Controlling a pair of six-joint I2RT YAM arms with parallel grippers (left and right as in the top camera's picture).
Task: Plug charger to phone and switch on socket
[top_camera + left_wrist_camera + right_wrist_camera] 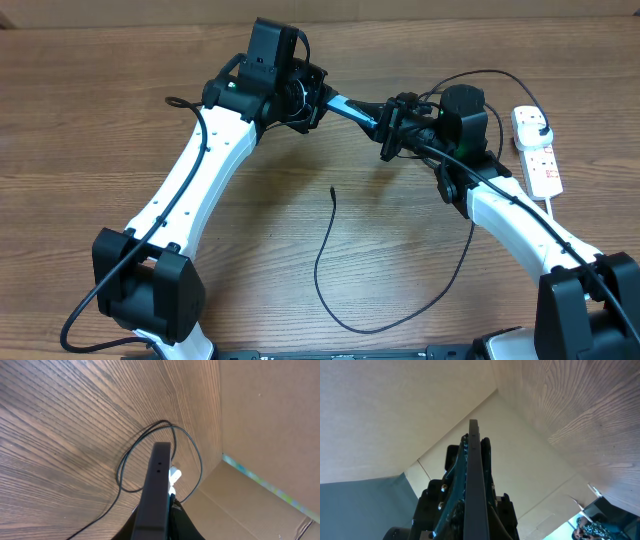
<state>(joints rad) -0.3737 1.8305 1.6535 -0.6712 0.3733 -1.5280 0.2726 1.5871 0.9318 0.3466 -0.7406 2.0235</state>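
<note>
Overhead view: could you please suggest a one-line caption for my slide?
The left claw holds the phone, with the right claw at its other end; the charger lies loose on the table, socket at right.

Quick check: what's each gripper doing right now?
Left gripper: closed, holding the phone by one end.
Right gripper: empty, at the phone's other end.

Prob. a robotics lab or test bench, not a home. Wood-grain worktop [90, 110] filling the overhead frame, w/ left arm [205, 170] & right arm [520, 220] mounted at the bottom corners. Plain beige cardboard-like panels [270, 405] walling it in, right side of left wrist view. White socket [540, 160] at overhead's right edge.
</note>
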